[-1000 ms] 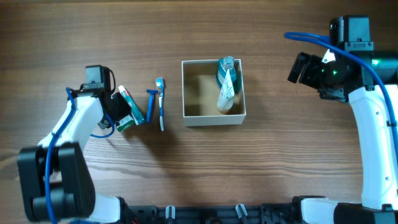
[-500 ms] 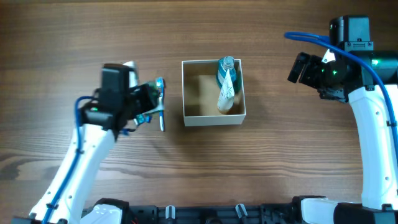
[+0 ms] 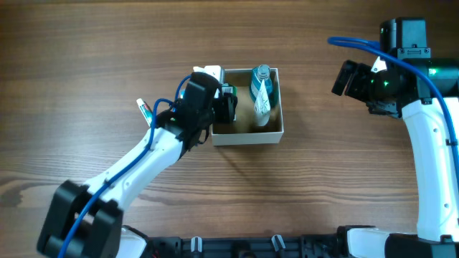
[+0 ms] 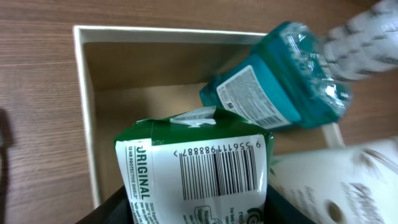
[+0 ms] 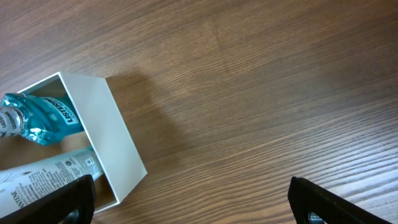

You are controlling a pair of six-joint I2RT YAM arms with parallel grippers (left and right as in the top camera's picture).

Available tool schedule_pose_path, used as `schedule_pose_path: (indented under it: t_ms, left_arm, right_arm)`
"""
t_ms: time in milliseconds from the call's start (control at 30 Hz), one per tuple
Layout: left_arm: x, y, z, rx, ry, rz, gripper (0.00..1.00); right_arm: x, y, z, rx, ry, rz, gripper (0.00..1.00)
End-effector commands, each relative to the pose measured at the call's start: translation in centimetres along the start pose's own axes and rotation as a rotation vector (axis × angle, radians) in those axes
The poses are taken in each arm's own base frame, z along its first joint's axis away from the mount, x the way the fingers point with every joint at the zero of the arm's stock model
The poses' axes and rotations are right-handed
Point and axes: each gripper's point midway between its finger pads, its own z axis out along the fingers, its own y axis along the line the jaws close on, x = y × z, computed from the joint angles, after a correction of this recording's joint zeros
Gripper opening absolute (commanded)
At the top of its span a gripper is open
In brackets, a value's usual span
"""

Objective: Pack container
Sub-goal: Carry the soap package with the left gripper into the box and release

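Note:
The container [image 3: 247, 137], a white-walled box with a tan inside, holds a teal mouthwash bottle [image 3: 262, 81] and a white tube [image 3: 261, 109] on its right side. My left gripper [image 3: 228, 104] is over the box's left half, letting go of a green and white packet with a barcode [image 4: 199, 165]. The left wrist view shows the box rim [image 4: 84, 93], the bottle [image 4: 280, 87] and the tube [image 4: 339, 180] beside the packet. My right gripper [image 3: 343, 79] is open and empty, well right of the box. The right wrist view shows its fingers spread wide [image 5: 199, 205] and the box wall [image 5: 118, 140].
A small white item with red and green marks [image 3: 143, 110] lies on the wooden table left of my left arm. The arm hides the table just left of the box. Bare wood lies between the box and my right gripper.
My left arm has swung right from the table's left side to over the box, carrying the packet. The right arm has not moved.

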Motion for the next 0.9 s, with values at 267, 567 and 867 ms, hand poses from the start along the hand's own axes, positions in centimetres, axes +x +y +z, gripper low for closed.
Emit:
schedule_pose_path:
  t_ms: [267,567,867]
  left_arm:
    - [-1.6,-0.5,0.1,0.001,-0.047,0.022,0.73]
    - [-5.0,4.0,-9.8,-0.131,-0.149,0.034,1.00]
    - [2.2,18.4,-13.6,-0.542,0.099,-0.484,0.99]
  right_arm:
    - [-0.2,0.1,0.1,-0.006,0.001,0.019,1.00]
    - [-0.2,0.1,0.1,-0.006,0.001,0.020,1.00]
    - [-0.2,0.1,0.1,-0.006,0.001,0.020,1.00]
